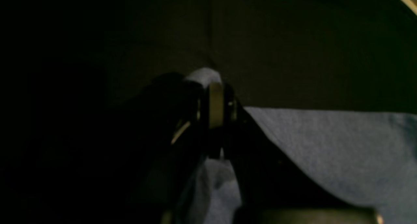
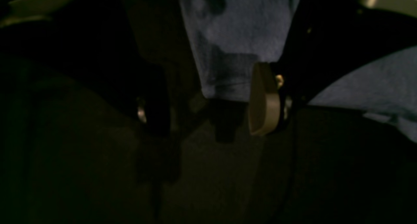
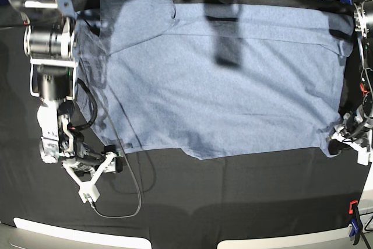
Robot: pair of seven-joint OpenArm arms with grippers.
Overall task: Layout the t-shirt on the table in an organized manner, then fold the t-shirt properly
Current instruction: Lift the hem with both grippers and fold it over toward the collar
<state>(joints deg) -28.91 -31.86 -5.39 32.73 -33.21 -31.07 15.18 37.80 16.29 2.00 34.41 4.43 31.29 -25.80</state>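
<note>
T-shirt: light blue-grey, spread nearly flat over the far half of the black-draped table; near hem uneven, one sleeve wrinkled at the far corner. Layout is judged largely done; no fold is yet seen. Left gripper: pressed together, pinching the t-shirt's near hem corner. Right gripper: fingers spread, set at the t-shirt's opposite near corner, cloth lying between them ungripped. Red clamp: fixed at the table's near edge.
</note>
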